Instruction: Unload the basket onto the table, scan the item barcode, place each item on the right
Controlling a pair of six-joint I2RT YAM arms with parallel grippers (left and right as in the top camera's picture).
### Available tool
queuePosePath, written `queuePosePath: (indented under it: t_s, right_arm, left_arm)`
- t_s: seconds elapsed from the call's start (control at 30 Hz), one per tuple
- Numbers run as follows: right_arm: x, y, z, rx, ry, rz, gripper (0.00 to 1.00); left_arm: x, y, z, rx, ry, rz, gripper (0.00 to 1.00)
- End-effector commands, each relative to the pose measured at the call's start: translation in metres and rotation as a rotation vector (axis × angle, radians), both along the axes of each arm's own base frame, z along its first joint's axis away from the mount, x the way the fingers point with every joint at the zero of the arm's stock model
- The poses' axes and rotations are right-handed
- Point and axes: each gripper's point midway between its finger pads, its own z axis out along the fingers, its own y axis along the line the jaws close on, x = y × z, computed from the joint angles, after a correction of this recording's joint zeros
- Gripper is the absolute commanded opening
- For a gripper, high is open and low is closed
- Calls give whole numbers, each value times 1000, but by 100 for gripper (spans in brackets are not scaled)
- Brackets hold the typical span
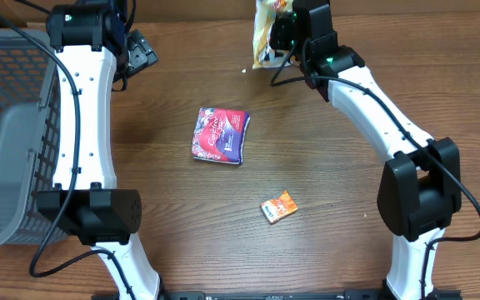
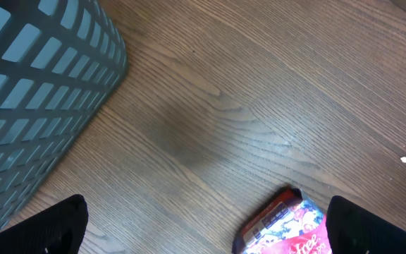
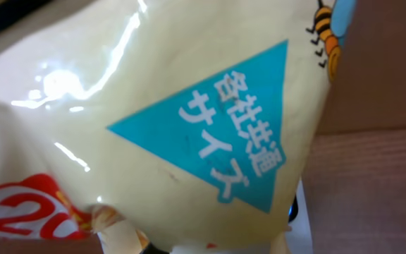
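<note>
Snack bag [image 1: 263, 42], long axis running near-to-far, is clamped in the right tool [image 1: 283, 37] beyond and right of the purple packet [image 1: 221, 135], while the left tool [image 1: 140, 54] hangs spread and empty beyond the packet's left.

table [image 1: 323, 142]: brown wood grain
pouch [image 1: 221, 136]: purple-pink, red edge
packet [image 1: 278, 207], below-right of pouch: orange, white
bag [image 3: 189, 85], up-right of pouch: glossy cream, blue triangle with white lettering, red patch
basket [image 1: 7, 100], left of pouch: grey grid
</note>
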Motion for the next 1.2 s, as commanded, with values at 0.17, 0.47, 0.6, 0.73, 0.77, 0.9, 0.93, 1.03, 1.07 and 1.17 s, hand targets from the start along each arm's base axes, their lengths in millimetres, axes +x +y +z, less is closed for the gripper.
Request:
queuePosePath:
  t_s: [0.17,0.47,0.6,0.73,0.77,0.9,0.93,1.03,1.07,1.17]
  right_arm:
    - [34,-4,-3,12,-130,-63,4]
    - [40,-6,-17,1,-129,-69,4]
    - [42,-9,-14,1,-142,-72,4]
    - [42,-28,-1,-36,-153,-113,4]
    - [41,-37,4,-43,-154,-138,4]
    - [35,-90,36,-55,-142,-234,4]
    - [33,-107,42,-61,-131,-258,4]
    - [18,-186,54,-36,-59,-423,4]
    - [11,-211,55,-23,-31,-482,4]
    - [-14,-286,46,-11,71,-629,4]
  left_arm:
    - [2,1,-4,0,8,11,100]
    - [2,1,-4,0,8,11,100]
    - [2,1,-4,0,8,11,100]
    - [2,1,-4,0,8,11,100]
    - [2,1,-4,0,8,11,100]
    - [2,1,-4,0,8,11,100]
    - [2,1,-4,0,8,11,100]
    - [2,1,-4,0,8,11,100]
    - [2,1,-4,0,8,11,100]
    - [2,1,-4,0,8,11,100]
